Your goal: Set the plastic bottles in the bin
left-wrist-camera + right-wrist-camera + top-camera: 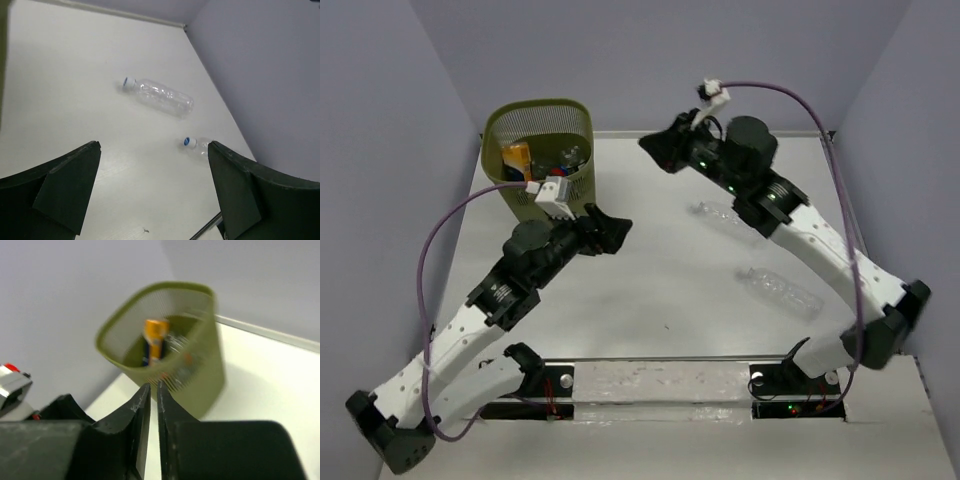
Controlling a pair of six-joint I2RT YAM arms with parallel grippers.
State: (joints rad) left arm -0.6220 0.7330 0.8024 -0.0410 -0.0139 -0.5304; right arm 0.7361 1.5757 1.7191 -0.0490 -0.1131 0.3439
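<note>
1. Bin (576, 186): olive-green, mesh-walled, stood upright at the far left corner of the bench (650, 300). In the right wrist view the bin (202, 365) is blurred but its open top is shown.

2. Plastic bottles inside the bin: an orange bottle (517, 160) is lodged upright against the left wall and is seen again from the right wrist (156, 336). Further bottles are packed beside it, with red and blue caps and clear bodies; their number cannot be told.

3. Left gripper (610, 228): held just off the bin's near right corner and pointed towards the middle of the bench. Its fingers (75, 190) are spread wide and released; nothing is held between them (152, 145).

4. Right gripper (655, 148): raised over the far edge of the bench, right of the bin and apart from it, and aimed at the bin. Its fingers (137, 412) are clenched to a thin slit with nothing gripped (153, 385).

5. Far clear bottle (720, 213): laid on its side on the bench, right of centre, partly under the right arm. From the left wrist it (159, 96) is shown crinkled, unlabelled and blue-capped.

6. Near clear bottle (780, 290): laid on its side, nearer the arm bases and further right. From the left wrist only its blue-capped end (192, 143) is shown; the rest is hidden by a finger.
</note>
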